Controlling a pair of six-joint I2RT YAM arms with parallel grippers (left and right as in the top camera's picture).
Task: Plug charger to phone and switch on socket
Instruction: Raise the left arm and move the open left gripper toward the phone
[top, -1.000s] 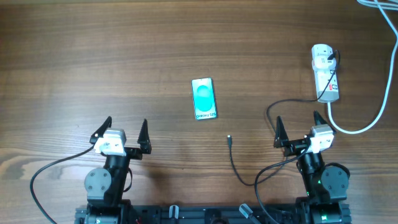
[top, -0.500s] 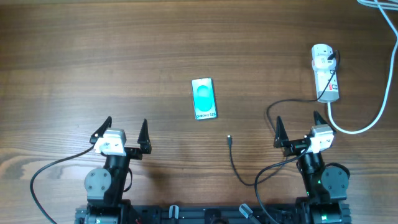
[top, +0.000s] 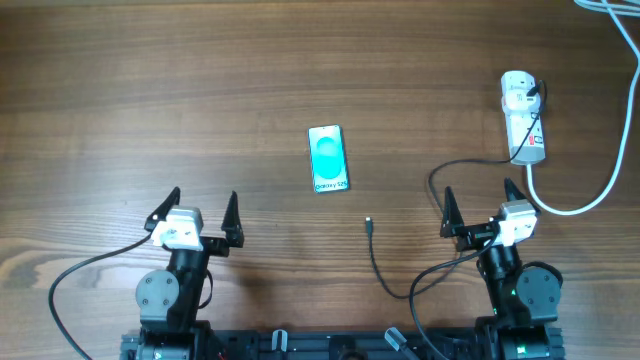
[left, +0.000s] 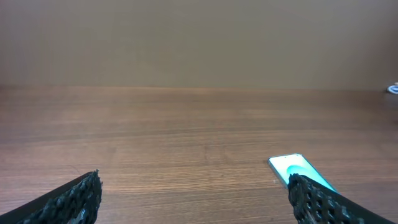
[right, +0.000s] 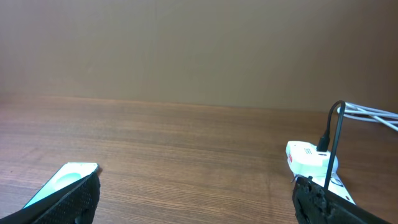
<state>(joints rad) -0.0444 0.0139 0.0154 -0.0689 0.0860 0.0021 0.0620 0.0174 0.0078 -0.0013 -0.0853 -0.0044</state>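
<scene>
Your left gripper (top: 203, 200) and right gripper (top: 478, 192) stand wide and empty, low in frame. The phone (top: 328, 158) lies centre, the charger tip (top: 368, 224) lower right of it, the socket (top: 522, 118) upper right. Pinch that tiny tip crooked and it may slip or twist.

left claw (top: 202, 196), right claw (top: 478, 190): black, textured | wrist housings (top: 180, 228): white

Bare table (top: 200, 80) around phone (top: 328, 158), charger (top: 373, 250) aside
</scene>
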